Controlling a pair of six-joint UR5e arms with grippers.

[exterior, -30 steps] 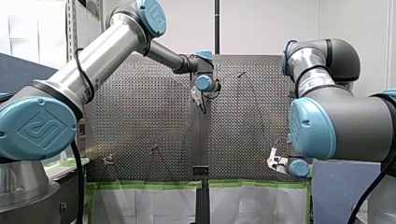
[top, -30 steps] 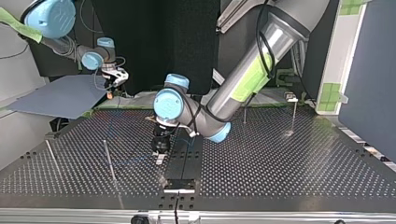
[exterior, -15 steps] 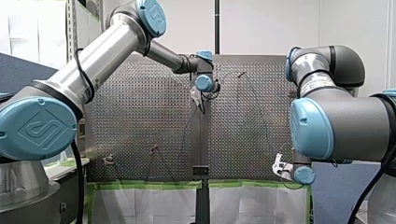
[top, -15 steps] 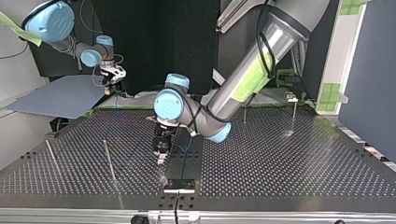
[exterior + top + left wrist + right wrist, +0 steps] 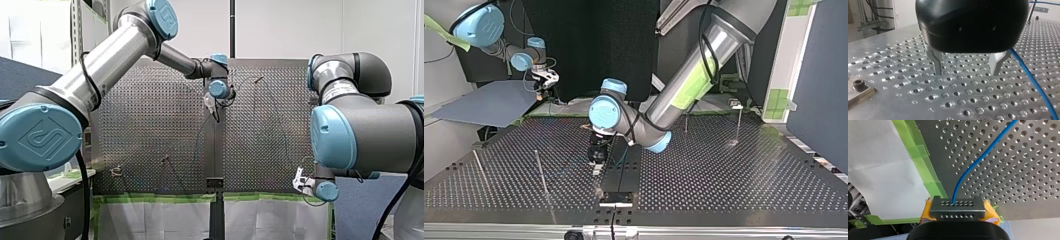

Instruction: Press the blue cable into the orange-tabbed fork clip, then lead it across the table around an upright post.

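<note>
Left gripper [image 5: 966, 73]: black body, metal fingers spread wide with nothing between them, tips just above the surface [image 5: 898, 82].
Right gripper [image 5: 958, 207]: yellow pads closed on the cable [image 5: 978, 160], which curves ahead of it to the right over the holes.
Left wrist view only: the cable passes just outside one finger of the left gripper, ungripped.
Top view only: the right gripper hangs off the surface's edge, well apart from the left gripper. Thin posts [image 5: 541, 172] stand beside the left gripper.
Right wrist view only: green tape [image 5: 923, 162] lies beside the right gripper.
Writing: small stamped numerals [image 5: 899, 94] sit by the holes under the left gripper, too small to read surely. A joint cap [image 5: 37, 137] bears an embossed emblem, no words.
</note>
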